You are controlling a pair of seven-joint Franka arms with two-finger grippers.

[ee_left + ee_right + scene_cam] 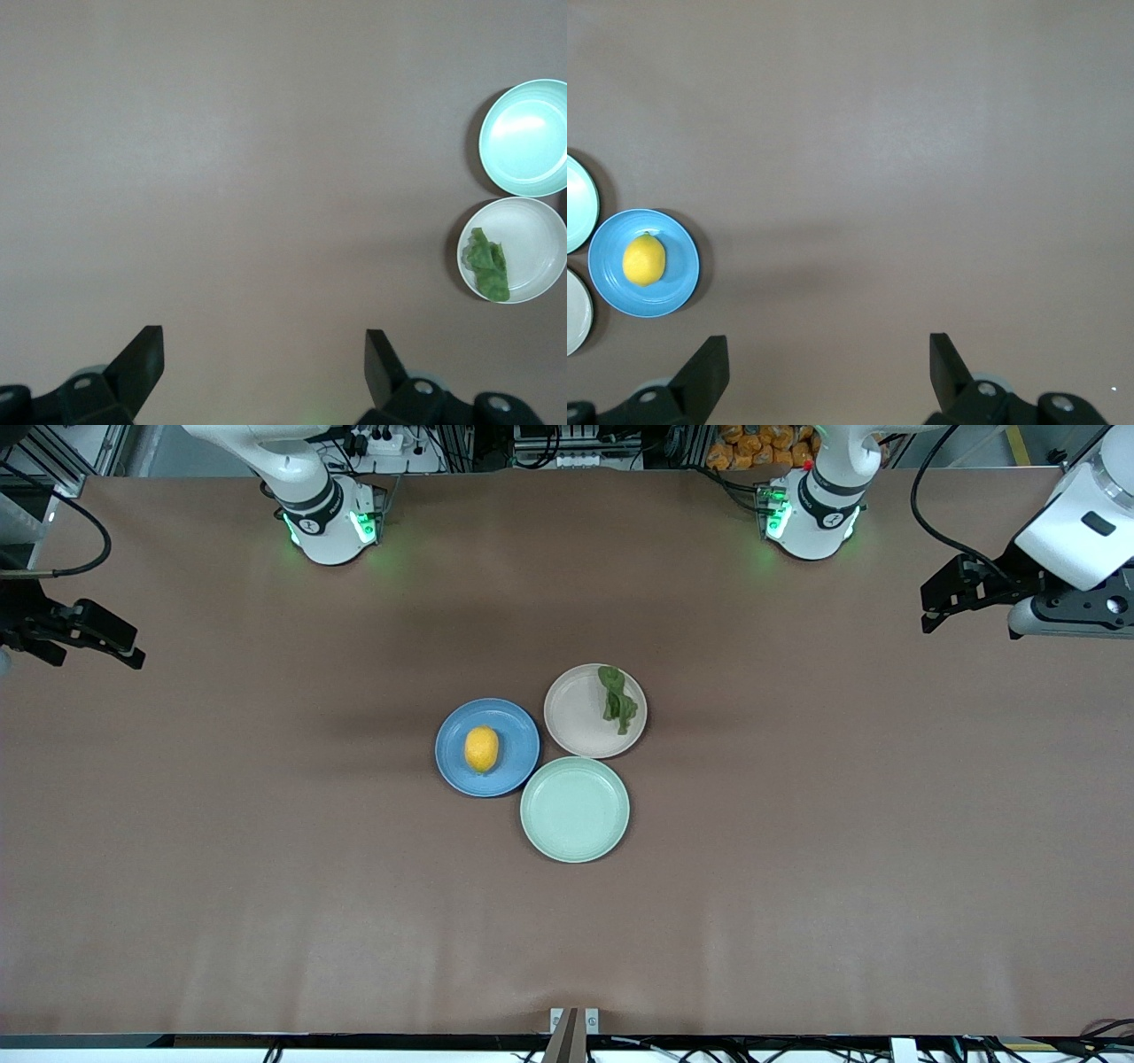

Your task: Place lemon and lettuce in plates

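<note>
The lemon (481, 748) lies in the blue plate (520, 766) at mid-table. The lettuce (617, 700) lies in the beige-pink plate (574, 713), on its side toward the left arm's end. My left gripper (926, 609) is open and empty, up over the bare table at the left arm's end. My right gripper (137, 648) is open and empty over the right arm's end. The left wrist view shows its gripper (264, 345), the lettuce (489, 264) and the beige-pink plate (536, 243). The right wrist view shows its gripper (828, 350), the lemon (644, 260) and the blue plate (678, 283).
An empty mint-green plate (574, 809) touches both other plates and lies nearer to the front camera; it also shows in the left wrist view (524, 137). Brown table cover (797, 868) stretches all around the three plates.
</note>
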